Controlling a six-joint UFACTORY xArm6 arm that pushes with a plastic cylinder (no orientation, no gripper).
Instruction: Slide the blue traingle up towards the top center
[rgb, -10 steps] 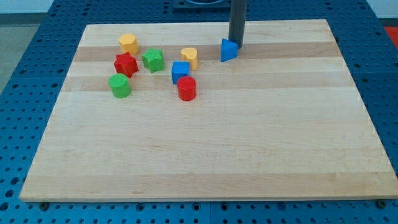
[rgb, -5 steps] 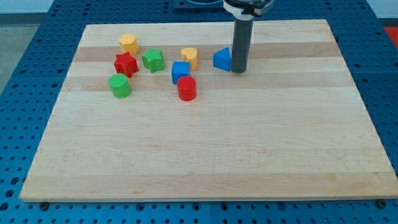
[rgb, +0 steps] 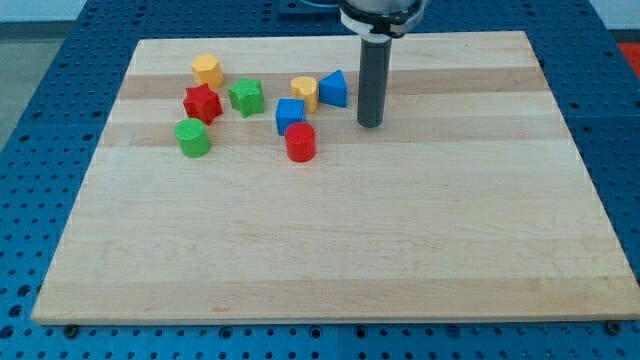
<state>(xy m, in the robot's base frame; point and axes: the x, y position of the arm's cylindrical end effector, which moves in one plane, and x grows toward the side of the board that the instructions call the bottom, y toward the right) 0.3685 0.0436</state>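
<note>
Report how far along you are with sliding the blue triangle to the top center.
Done: little, since the blue triangle sits beside the yellow block, short of the board's top edge. In hand: my tip stands to the triangle's lower right, apart from it. Left: get below it and push it up the view.

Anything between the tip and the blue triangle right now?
No. In the camera view only bare board separates my tip from the blue triangle, up to its left.
</note>
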